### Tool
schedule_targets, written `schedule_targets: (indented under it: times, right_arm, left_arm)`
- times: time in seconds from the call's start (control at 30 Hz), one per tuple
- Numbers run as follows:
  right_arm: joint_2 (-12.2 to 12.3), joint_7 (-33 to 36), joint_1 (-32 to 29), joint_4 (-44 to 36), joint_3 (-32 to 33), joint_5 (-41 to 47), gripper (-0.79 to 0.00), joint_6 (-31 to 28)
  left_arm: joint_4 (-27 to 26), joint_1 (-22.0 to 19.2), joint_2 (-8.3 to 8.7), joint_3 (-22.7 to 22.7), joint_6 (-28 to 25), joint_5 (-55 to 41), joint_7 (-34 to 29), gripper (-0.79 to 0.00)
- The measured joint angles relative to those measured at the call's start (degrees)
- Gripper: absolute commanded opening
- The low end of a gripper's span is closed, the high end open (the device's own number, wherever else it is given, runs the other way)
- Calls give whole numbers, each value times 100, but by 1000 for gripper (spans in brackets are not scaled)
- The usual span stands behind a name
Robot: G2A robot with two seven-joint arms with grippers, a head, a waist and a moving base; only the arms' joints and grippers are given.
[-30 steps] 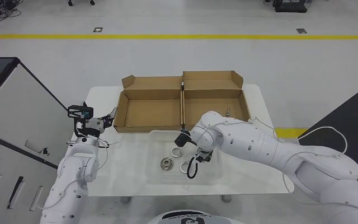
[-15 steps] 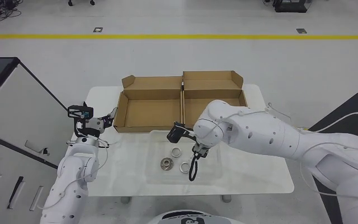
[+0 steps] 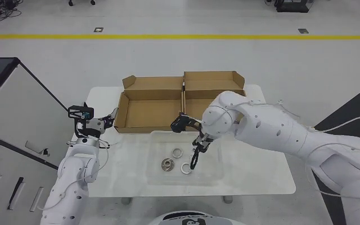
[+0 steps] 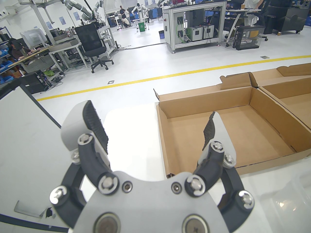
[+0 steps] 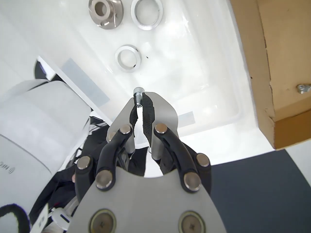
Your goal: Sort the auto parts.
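The right gripper (image 5: 140, 98), pinched tight on a small bolt (image 5: 139, 90), has lifted clear of the tray (image 5: 184, 49) floor. Pickup looks done, and the box (image 5: 286, 37) beside the tray comes next.

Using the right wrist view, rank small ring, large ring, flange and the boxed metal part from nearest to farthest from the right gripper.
From the right gripper, shut on a bolt:
1. small ring, in the tray, just ahead.
2. large ring and flange, side by side deeper in the tray: too close to call.
3. metal part, inside the cardboard box.
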Motion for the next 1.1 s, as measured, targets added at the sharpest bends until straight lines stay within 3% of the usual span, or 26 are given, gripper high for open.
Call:
schedule_targets:
  times: [0.13,0.27,0.47,0.73,1.1]
  right_arm:
    - [448,-126,-469,339,844,936,-785,-620]
    - [932,-259,-1270,586,1905,2267,-785,-1602]
    - [1282,-130,-2235,538,3018,4174,-785,-2933]
    - [1281,-385,-2522,-129,3470,5792,-785,-3351]
    - [846,-444,-2339,-478,3738,7348,-785,-3413]
  left_arm:
    - [0,0,0,0,0,0,0,0]
    - [0,0,0,0,0,0,0,0]
    - [0,0,0,0,0,0,0,0]
    - [0,0,0,0,0,0,0,0]
    - [0,0,0,0,0,0,0,0]
